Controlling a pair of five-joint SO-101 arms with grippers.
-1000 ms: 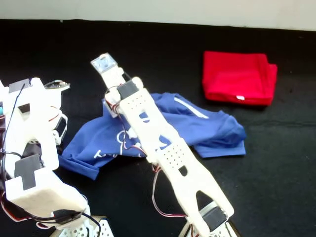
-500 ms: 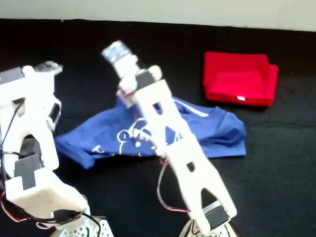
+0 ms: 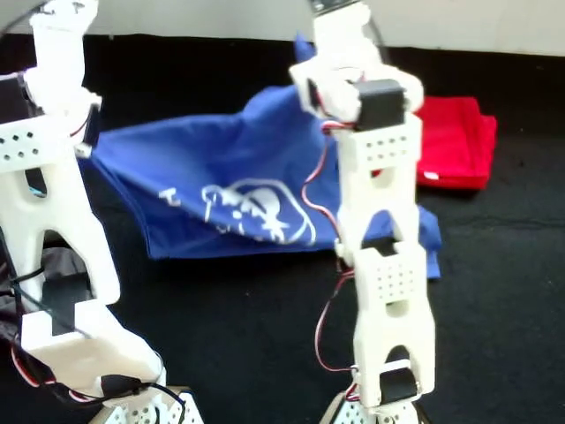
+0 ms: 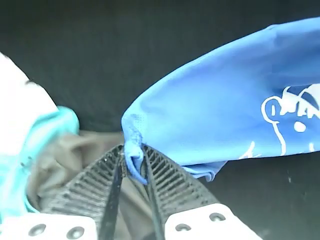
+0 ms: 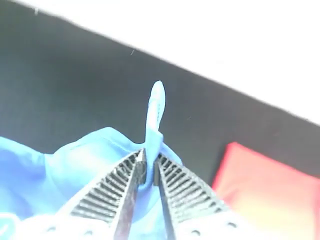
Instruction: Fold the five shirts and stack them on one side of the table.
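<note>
Left gripper [image 4: 134,161] and right gripper [image 5: 149,169] each clamp blue shirt [image 3: 221,181] edge. Left wrist view: grey cloth [image 4: 75,150] beneath. High view: folded red shirt [image 3: 455,141].

Left arm [image 3: 60,231] and right arm [image 3: 389,276]: white blocky printed links with grids of small holes, black servos [image 3: 381,102] at the joints, thin red, black and white cables [image 3: 319,340] looping alongside, dark ribbed fingers [image 4: 167,181] on white screw-fastened mounts.
</note>
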